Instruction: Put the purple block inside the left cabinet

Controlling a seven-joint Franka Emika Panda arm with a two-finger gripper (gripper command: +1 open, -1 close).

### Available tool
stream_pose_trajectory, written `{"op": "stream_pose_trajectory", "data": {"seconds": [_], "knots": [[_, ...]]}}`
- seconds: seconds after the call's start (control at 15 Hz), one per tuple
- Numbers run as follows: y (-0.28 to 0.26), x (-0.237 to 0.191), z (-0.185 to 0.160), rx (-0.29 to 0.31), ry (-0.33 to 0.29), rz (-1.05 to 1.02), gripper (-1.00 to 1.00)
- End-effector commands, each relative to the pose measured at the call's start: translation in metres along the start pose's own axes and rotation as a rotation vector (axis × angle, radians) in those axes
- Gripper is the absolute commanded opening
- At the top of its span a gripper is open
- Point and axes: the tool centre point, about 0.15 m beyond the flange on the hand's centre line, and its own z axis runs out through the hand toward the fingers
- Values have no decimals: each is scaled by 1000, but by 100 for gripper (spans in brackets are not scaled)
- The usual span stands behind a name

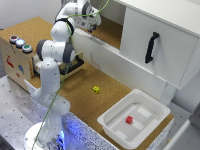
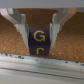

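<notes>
The purple block [image 2: 39, 42] sits squarely between the 2 fingers of the gripper [image 2: 39, 31], and the wrist view shows it best. 1 finger [image 2: 21, 27] stands against one flank of the block and the other finger [image 2: 57, 27] against the opposite flank, so the jaws are closed onto it with the block filling the gap between them. The block's face toward the camera carries yellow letters, and its top edge reaches up between the fingers while its lower part extends beyond the fingertips. Beneath and behind the block and the fingers lies the cork-brown floor of the left cabinet [image 2: 12, 50]; whether the block touches that floor or hangs just above it cannot be told. Nearer the camera than the fingertips runs a pale ledge [image 2: 40, 67] with dark specks along its edge.

In the exterior view the gripper [image 1: 93, 25] is at the open cabinet bay [image 1: 107, 30], over its cork floor, and the block itself is too small and hidden to make out there. Well apart from the fingers, on the cork table, lies 1 yellow cube [image 1: 96, 89]. Farther still, a white tray [image 1: 117, 131] holds 1 red cube [image 1: 129, 120]. A white door with a black handle [image 1: 151, 47] fronts the neighbouring bay, beside the gripper.
</notes>
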Motion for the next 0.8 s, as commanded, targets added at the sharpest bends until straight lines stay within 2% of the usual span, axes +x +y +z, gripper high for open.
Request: {"op": "stream_pose_trajectory", "data": {"seconds": [0.0, 0.4, 0.6, 0.67, 0.73], "knots": [[12, 5, 27, -55, 111, 129, -100], [18, 26, 36, -58, 117, 171, -100], [26, 31, 40, -74, 97, 188, -100], [28, 34, 41, -71, 79, 188, 100], [25, 33, 39, -70, 81, 180, 100]]}}
